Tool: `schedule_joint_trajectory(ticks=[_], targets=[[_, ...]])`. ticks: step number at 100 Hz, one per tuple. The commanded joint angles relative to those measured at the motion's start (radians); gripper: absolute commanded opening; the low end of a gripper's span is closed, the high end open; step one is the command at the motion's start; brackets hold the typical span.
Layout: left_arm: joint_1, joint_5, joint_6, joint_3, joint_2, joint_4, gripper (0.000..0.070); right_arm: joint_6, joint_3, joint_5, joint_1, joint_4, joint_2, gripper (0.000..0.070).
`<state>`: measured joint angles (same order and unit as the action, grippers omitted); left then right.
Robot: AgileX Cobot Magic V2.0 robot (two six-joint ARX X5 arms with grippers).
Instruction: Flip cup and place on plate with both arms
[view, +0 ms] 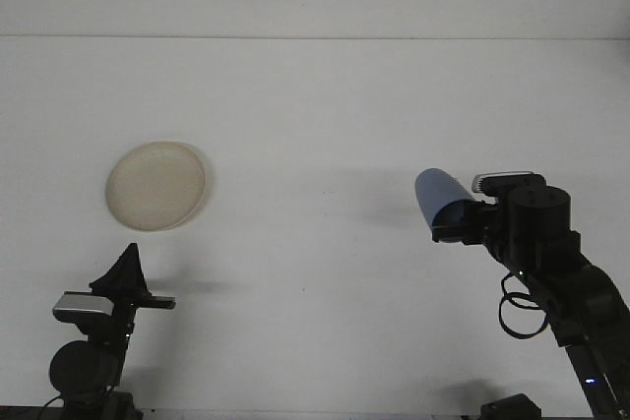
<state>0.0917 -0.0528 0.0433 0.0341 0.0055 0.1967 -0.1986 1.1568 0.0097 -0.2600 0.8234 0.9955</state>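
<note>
The table is seen as a plain white surface that fills nearly the whole front view; its far edge is marked by a thin line near the top, and its near edge is cut off at the bottom.

The right arm is seen at the lower right, dark and bulky, with its base cut off by the bottom and right edges. A looped cable is seen hanging below its wrist. The right gripper is pointed to the left and is clamped on the cup; its fingertips are largely hidden in shadow against the cup, so their exact placement cannot be made out.

The left arm is seen at the lower left, folded low, with its base cut off by the bottom edge. The left gripper is seen as a dark pointed shape aimed upward; its fingers are pressed together.

The plate, round and cream, is laid flat on the table's left side, beyond the left gripper and well apart from the cup.

The cup, blue, is held tilted above the table's right side. Its rounded end is turned up and to the left, and the other end, the open mouth, is seen at the gripper.
</note>
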Motion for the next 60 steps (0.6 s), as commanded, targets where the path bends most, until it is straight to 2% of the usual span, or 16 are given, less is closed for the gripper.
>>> schedule_joint_trajectory(ticks=[1, 16, 43, 60], targets=[[-0.001, 0.001, -0.001, -0.019, -0.002, 0.014, 0.0012, -0.092, 0.063, 0.002, -0.053, 0.037, 0.032, 0.0], [-0.001, 0.001, -0.001, -0.019, -0.002, 0.014, 0.0011, -0.173, 0.186, 0.018, -0.18, 0.195, 0.139, 0.0], [-0.001, 0.001, -0.001, -0.019, -0.002, 0.014, 0.0012, -0.191, 0.377, 0.016, -0.362, 0.409, 0.416, 0.0], [-0.001, 0.001, -0.001, -0.019, -0.001, 0.014, 0.0012, -0.198, 0.448, 0.003, -0.434, 0.457, 0.568, 0.0]])
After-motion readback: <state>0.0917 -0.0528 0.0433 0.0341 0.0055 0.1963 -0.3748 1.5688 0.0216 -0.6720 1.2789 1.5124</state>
